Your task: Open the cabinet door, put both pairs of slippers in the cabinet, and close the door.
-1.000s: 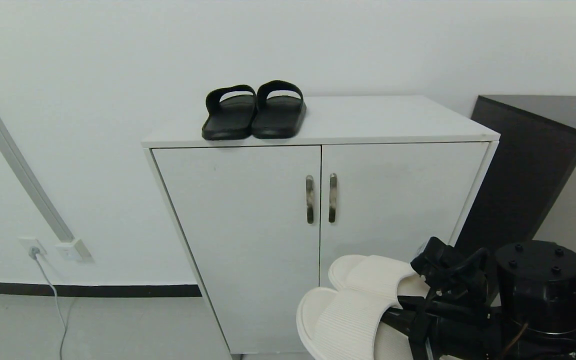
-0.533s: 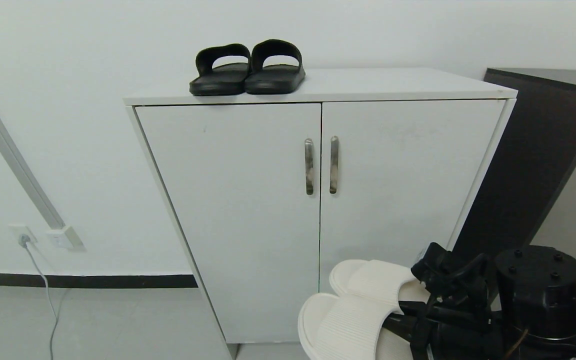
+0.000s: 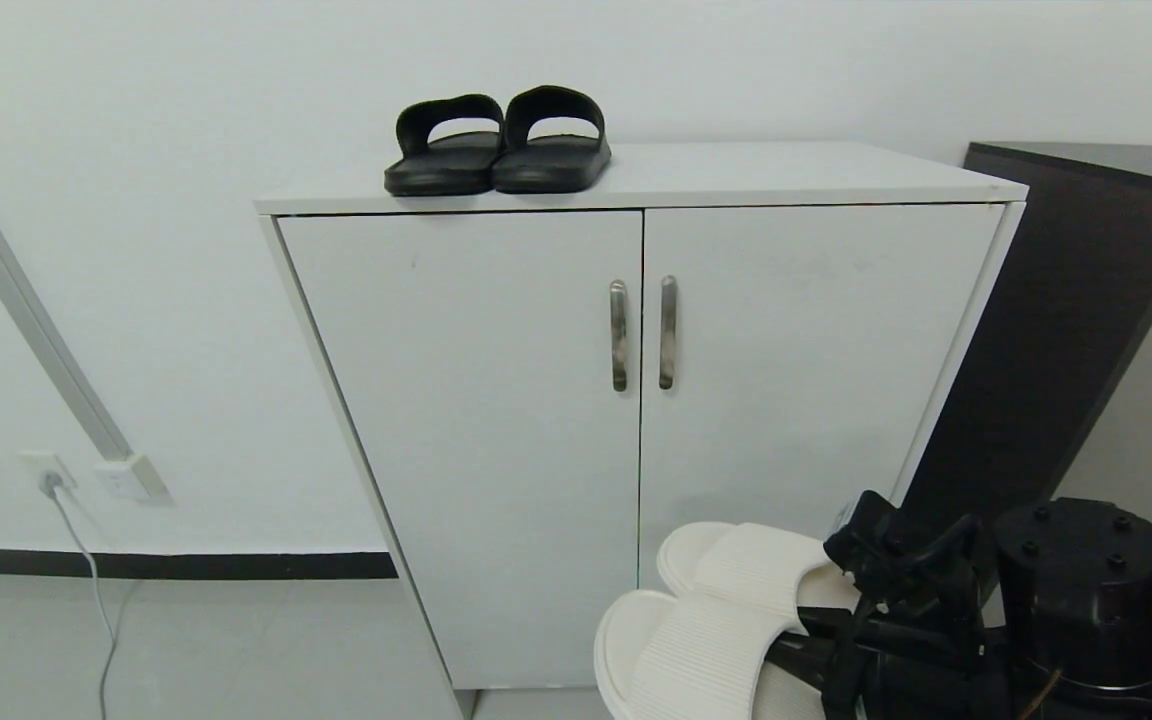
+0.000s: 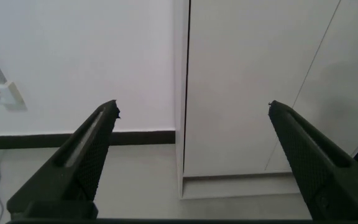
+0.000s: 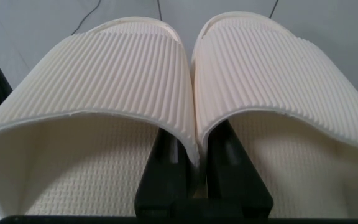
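the white slippers (image 3: 711, 625) hang low in front of the cabinet (image 3: 796, 420), before its right-hand door, clamped in the right gripper (image 5: 192, 152); its fingers stand one inside each shoe, pinching the two inner side walls together under the ribbed straps; the foam looks soft and springy, so i judge the pair light, a little grippy and not fragile; this one pinch carries both at once, though such soft walls may flex and let a shoe droop or twist if swung hard; the black slippers (image 3: 498, 145) sit side by side on the cabinet's top, at its front edge toward the left corner; they look like stiffer moulded rubber, also light, and the same hold on the adjoining inner walls, or under the straps, should suit them; both doors are shut; the slim metal handles (image 3: 618, 335) stand upright just either side of the centre seam, rigid and smooth, best hooked across the bar; the left gripper (image 4: 192, 107), jaws wide apart and empty, faces the cabinet's lower left corner near the floor.
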You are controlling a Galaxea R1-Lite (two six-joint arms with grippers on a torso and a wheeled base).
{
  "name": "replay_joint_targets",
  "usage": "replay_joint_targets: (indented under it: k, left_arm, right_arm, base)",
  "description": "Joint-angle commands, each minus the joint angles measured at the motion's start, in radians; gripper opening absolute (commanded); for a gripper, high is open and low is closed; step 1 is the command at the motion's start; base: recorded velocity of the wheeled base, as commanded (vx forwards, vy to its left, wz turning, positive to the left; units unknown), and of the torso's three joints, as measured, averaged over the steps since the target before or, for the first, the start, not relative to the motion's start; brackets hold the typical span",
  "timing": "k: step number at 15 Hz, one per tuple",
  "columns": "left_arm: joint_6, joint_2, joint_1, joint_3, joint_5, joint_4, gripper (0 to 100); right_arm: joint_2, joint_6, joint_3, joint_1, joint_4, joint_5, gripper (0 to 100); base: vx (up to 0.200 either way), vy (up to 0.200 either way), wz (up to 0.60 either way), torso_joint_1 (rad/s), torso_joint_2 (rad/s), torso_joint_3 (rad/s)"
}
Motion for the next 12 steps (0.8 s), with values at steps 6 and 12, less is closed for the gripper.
replay_joint_targets:
  k: [6,12]
  left_arm:
    - [-0.052,0.299,-0.106,-0.266,-0.149,0.085,100]
    - [-0.048,0.744,-0.14,-0.32,-0.374,-0.31,100]
  right_arm:
    - [0.001,-0.021,0.01,0.001,-0.016,-0.003,0]
    - [0.001,-0.021,0.017,0.001,-0.034,0.0,0]
  base:
    - [0.0,0.0,0.0,-0.003,0.06,0.046]
    - [0.0,0.0,0.0,0.0,0.05,0.02]
